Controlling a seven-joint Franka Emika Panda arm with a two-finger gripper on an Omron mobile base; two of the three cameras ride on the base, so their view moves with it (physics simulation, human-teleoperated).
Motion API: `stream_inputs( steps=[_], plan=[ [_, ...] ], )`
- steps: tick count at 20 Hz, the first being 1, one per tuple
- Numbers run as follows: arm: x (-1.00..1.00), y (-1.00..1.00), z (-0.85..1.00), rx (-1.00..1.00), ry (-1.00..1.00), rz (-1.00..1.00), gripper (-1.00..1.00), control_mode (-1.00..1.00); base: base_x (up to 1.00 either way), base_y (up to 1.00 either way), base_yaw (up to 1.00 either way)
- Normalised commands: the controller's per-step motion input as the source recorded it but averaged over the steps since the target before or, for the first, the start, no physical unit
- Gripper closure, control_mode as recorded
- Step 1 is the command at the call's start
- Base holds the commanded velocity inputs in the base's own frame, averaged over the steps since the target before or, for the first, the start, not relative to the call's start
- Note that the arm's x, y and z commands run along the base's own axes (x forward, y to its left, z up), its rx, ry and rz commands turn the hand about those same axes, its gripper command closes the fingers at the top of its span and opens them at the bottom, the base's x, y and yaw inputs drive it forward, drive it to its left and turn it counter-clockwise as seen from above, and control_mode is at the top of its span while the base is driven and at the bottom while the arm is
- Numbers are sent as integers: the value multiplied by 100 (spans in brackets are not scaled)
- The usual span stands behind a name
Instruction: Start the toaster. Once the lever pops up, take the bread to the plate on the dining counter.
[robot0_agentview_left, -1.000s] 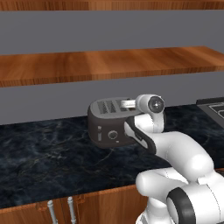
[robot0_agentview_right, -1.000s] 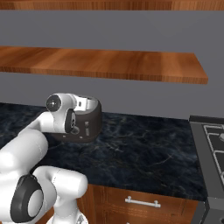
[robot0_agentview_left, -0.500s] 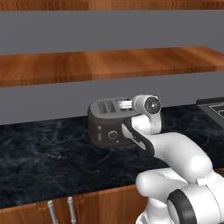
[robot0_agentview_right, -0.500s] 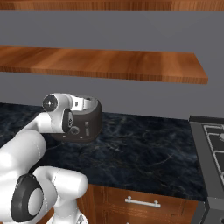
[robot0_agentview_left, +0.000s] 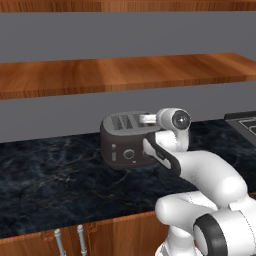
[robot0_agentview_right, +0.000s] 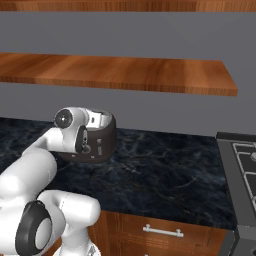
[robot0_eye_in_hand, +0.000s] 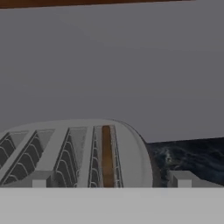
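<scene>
Arm: white, dark joints, bent forward and low from the base.
Wrist: level, hand pointing away from the base.
Tool (robot0_eye_in_hand: 111, 179): jaws spread wide, nothing between them.
Fingertips (robot0_eye_in_hand: 38, 179): two, well apart, unloaded.

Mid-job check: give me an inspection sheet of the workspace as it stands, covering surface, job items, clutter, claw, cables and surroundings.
Surface: black marble counter, bare around the toaster.
Job's things: dark grey toaster at the back of the counter; brown bread upright in its rightmost slot.
Clutter: nothing seen.
Claw: claw open, over the toaster top, holding nothing.
Cables: nothing seen.
Surroundings: wooden shelf above, grey wall behind, stove on the right, cabinet handles below.
</scene>
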Motion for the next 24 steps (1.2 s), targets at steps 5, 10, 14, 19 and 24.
stream_inputs(
  steps=[5,10,14,19,24],
  plan=[
    [2,-7,0,2,4,0,-100,-100,0,0,0],
    [9,11,0,0,3,0,-100,-100,0,0,0],
    [5,16,0,0,0,0,-100,-100,0,0,0],
    [2,7,0,0,0,0,-100,-100,0,0,0],
    [11,0,-5,0,0,0,-100,-100,0,0,0]
  ],
)
